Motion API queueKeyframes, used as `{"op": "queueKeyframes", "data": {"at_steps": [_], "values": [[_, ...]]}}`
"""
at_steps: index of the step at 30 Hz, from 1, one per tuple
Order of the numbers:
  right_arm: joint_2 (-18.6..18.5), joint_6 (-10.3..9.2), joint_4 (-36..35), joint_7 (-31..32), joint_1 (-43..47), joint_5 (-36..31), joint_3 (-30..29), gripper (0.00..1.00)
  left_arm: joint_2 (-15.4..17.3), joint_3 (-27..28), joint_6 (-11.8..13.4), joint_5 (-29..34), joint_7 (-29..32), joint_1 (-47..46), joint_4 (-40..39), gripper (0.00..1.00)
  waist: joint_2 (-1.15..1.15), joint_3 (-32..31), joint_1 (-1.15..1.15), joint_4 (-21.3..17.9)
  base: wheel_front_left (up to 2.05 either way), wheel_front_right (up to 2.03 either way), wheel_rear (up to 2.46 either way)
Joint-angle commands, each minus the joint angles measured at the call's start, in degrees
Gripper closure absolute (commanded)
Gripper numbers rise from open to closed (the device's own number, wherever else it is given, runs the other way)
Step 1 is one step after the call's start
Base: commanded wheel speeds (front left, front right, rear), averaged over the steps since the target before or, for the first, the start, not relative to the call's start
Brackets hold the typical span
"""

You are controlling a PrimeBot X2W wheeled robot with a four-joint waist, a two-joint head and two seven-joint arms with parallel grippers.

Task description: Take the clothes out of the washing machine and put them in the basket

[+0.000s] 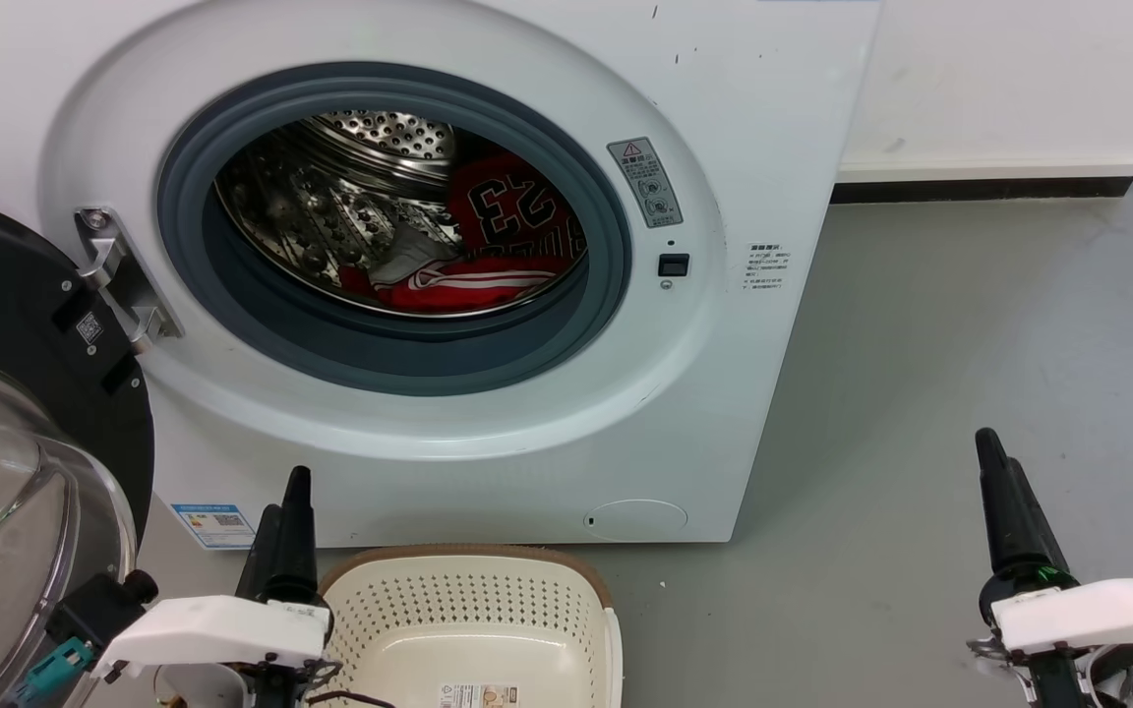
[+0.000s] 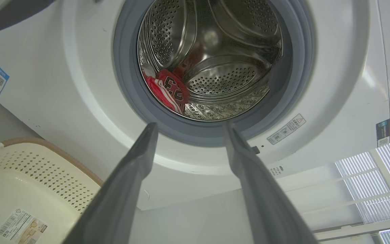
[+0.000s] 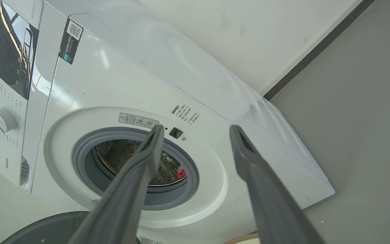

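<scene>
The white washing machine stands with its porthole door swung open at the left. The clothes, a red jersey with black 23, lie inside the steel drum; they show again as clothes and a red scrap. The cream basket with brown rim sits on the floor before the machine, seen again as basket. My left gripper hangs open beside the basket's left rim, below the drum mouth. My right gripper is open over the floor, right of the machine. Both hold nothing.
Grey floor spreads right of the machine up to a white wall with a dark skirting. A paper label lies on the basket's bottom. The machine's control panel and knob show in the right wrist view.
</scene>
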Motion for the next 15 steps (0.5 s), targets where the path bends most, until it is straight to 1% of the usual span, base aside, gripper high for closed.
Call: {"op": "queueKeyframes", "data": {"at_steps": [1,7,15], "values": [[-0.1,0.0,-1.7,-0.6,-0.4,-2.5,0.3,0.0,0.2,-0.3,0.2,2.1,-0.6,-0.3,-1.3,0.0,0.0,0.0,0.0,0.0,0.0,0.0,0.0],[-0.1,0.0,-3.6,-1.8,0.2,-10.4,1.5,0.0,0.2,-1.2,1.5,7.7,-1.9,0.2,-2.4,0.0,0.0,0.1,0.0,0.1,0.0,0.0,0.0],[-0.1,0.0,-5.1,-3.3,1.0,-19.2,2.5,0.0,0.2,-2.2,2.6,15.0,-3.4,0.8,-3.3,0.0,0.0,0.2,0.0,0.1,0.0,0.0,0.0]]}}
